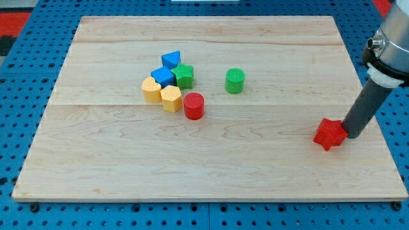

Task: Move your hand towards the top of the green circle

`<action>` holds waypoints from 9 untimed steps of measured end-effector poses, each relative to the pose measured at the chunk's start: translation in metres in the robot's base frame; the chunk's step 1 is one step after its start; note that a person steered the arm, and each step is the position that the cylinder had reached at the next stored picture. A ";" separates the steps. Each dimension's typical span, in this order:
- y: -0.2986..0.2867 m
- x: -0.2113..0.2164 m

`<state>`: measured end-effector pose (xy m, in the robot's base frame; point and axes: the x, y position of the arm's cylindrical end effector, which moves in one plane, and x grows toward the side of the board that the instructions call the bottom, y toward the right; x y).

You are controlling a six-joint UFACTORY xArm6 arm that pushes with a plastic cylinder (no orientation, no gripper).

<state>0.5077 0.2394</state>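
On pale wooden board, ribbed green circle, my tip touching red star.

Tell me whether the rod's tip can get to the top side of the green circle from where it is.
Probably yes. My tip sits by the red star at the view's lower right; the board between it and the green circle looks bare.

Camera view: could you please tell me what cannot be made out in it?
- My tip: whether it touches the red star-shaped block beside it; too close to tell.
- Arm above the dark rod: cut off by the view's right and top edges.
- Blue blocks: shapes partly hidden by the cluster around them.
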 end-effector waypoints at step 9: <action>-0.132 -0.171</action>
<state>0.3364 0.1070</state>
